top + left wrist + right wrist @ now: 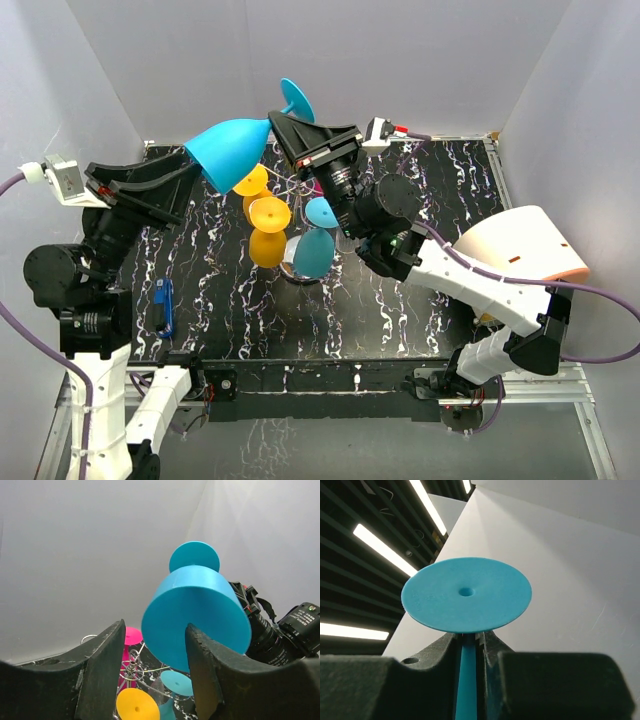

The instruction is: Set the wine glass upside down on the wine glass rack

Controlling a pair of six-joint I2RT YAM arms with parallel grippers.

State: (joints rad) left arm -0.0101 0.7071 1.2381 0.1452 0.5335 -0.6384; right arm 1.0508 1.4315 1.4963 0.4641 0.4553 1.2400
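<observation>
The blue wine glass (232, 150) at the upper middle looks like matt plastic, smooth and not shiny. Its round foot (466, 601) is dull too. The wine glass rack (132, 670) is thin, shiny metal wire. The orange glasses (268, 215) look like the same dull plastic. The left gripper (156, 630) has black fingers (102, 675), matt and a bit rough at the edges. The table (420, 290) is black with white veins, like smooth stone.
</observation>
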